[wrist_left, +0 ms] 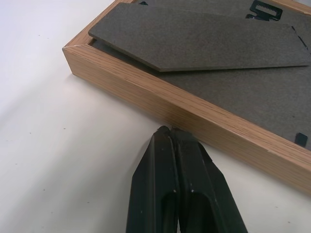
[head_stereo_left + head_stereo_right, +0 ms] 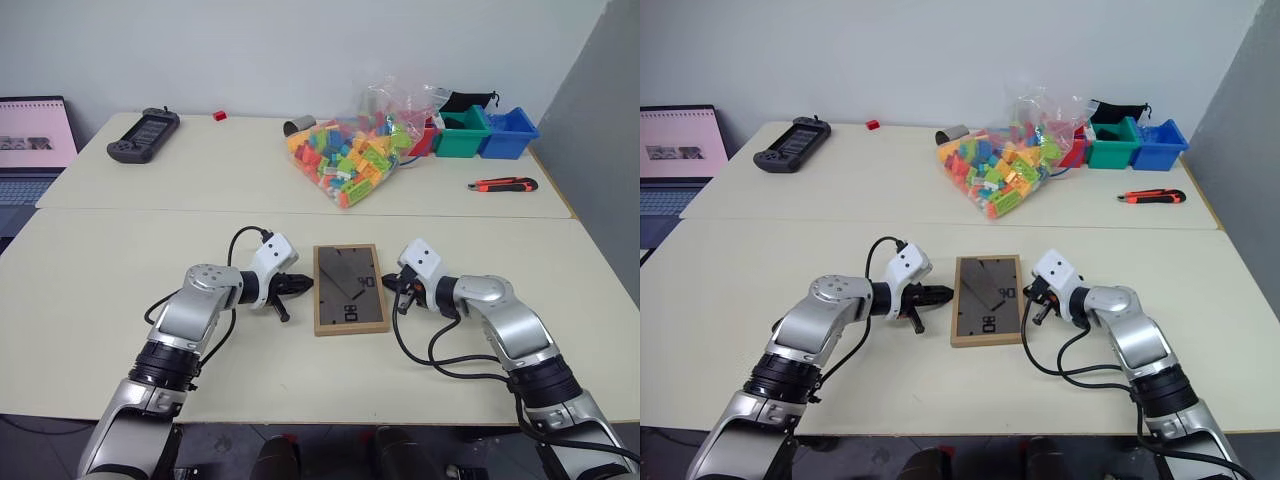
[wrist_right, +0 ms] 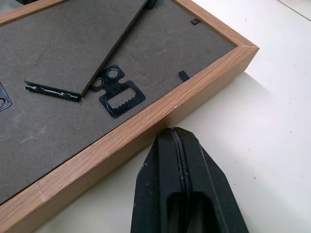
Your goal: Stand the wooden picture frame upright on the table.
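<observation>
The wooden picture frame lies flat, face down, on the cream table. Its dark grey back panel with the fold-out stand faces up; a black sawtooth hanger shows on the back. My left gripper is shut, its tips right at the frame's left wooden edge, holding nothing. Over on the opposite side, my right gripper is shut too, with its tips just off the frame's right edge.
On the far table sit a clear bag of coloured bricks, green and blue bins, an orange utility knife, a black handheld controller and a small red block. A laptop stands at far left.
</observation>
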